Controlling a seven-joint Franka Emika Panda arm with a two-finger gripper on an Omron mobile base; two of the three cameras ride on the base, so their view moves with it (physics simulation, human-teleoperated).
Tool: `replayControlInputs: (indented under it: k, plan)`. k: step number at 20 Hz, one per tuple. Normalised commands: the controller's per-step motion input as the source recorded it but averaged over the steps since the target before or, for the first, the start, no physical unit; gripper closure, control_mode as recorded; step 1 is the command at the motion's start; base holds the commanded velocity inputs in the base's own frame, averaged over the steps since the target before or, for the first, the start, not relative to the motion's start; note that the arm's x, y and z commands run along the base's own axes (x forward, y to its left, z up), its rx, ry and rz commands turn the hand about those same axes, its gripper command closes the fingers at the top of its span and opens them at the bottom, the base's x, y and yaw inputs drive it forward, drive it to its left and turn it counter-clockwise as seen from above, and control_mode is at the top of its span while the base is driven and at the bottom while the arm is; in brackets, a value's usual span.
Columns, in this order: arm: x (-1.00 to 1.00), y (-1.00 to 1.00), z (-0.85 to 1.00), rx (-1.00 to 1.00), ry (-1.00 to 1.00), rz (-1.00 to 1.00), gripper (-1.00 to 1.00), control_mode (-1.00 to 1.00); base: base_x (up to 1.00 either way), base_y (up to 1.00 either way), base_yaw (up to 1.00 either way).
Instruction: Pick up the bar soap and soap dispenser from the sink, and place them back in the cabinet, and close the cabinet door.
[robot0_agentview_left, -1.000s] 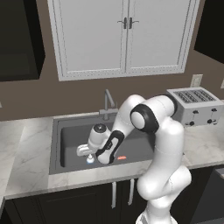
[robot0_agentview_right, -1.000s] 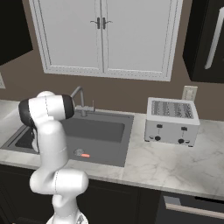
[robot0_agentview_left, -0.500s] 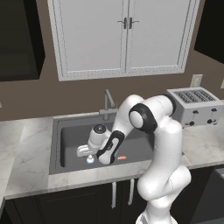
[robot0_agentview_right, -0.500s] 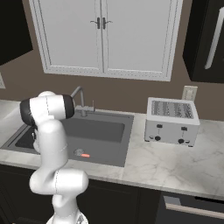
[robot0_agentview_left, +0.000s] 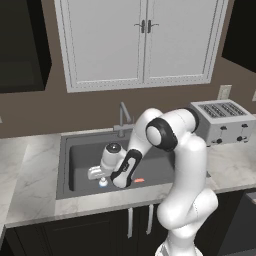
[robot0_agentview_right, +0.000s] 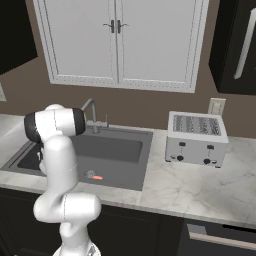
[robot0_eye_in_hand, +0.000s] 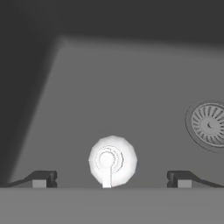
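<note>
Jaws spread over the pump bottle in the sink — nothing lifted yet.

Left base view: the white arm bends down into the large dark grey rectangular sink (robot0_agentview_left: 75, 165), its gripper (robot0_agentview_left: 100, 176) poised just above the small blue soap dispenser with a white pump top (robot0_agentview_left: 102, 182), which stands upright on the basin floor; the tiny flat orange-red bar soap (robot0_agentview_left: 139, 180) lies apart, near the front wall, likely left for a later pass. Right base view: the arm hides the bottle; the bar soap lies beside the round grey drain ring (robot0_agentview_right: 90, 174), and a dark cabinet door with a long silver bar handle (robot0_agentview_right: 245, 45) hangs at upper right. Hand view: looking straight down, the pump top sits between the two dark fingertips (robot0_eye_in_hand: 43, 178), untouched — aligned, I judge, for a descent to pinch the neck.
</note>
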Motion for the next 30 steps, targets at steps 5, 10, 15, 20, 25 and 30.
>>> replayControlInputs:
  k: [5,10,15,20,25,30]
  plan:
    - [0.00,0.00,-0.08,0.00,0.00,0.00,-1.00,-1.00,0.00,0.00,0.00]
    - [0.01,0.01,-0.10,0.00,0.00,0.00,-1.00,-1.00,0.00,0.00,0.00]
    - [0.02,0.03,-0.10,0.00,0.00,0.00,-1.00,-1.00,0.00,0.00,0.00]
    - [0.01,0.06,-0.09,0.00,0.00,0.00,-1.00,-1.00,0.00,0.00,0.00]
    - [0.01,0.05,-0.09,0.00,0.00,0.00,-1.00,-1.00,0.00,0.00,0.00]
    - [0.00,0.04,-0.09,0.00,0.00,0.00,-1.00,-1.00,0.00,0.00,0.00]
